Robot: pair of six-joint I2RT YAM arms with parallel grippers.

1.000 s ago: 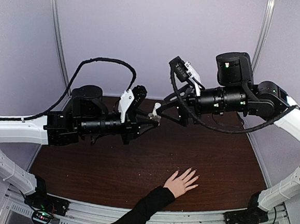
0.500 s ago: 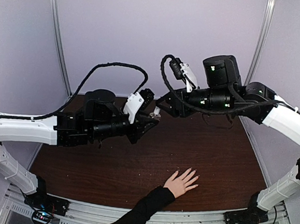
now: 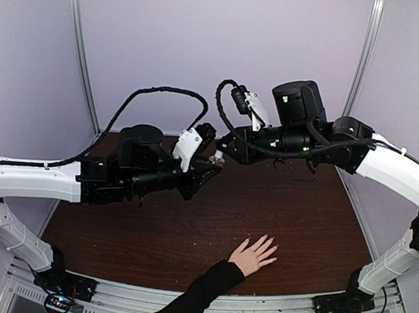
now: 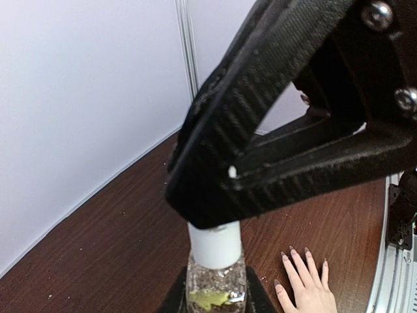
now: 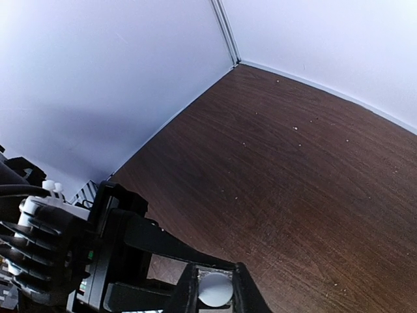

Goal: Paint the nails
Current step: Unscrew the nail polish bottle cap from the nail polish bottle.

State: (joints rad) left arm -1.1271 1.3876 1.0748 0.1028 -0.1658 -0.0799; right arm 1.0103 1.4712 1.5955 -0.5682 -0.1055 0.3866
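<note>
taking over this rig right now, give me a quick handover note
Left claw: shut on the glass bottle, held in the air above the table.
Right claw: shut on the bottle's white cap.
Hand: flat on the table near the front edge, fingers spread, nails well away from both claws.
Done: bottle lifted, cap gripped.
Left: cap is not off yet; uncap, then paint each nail.

A dark wooden table bears one hand (fingers spread, palm down) near its front edge.
</note>
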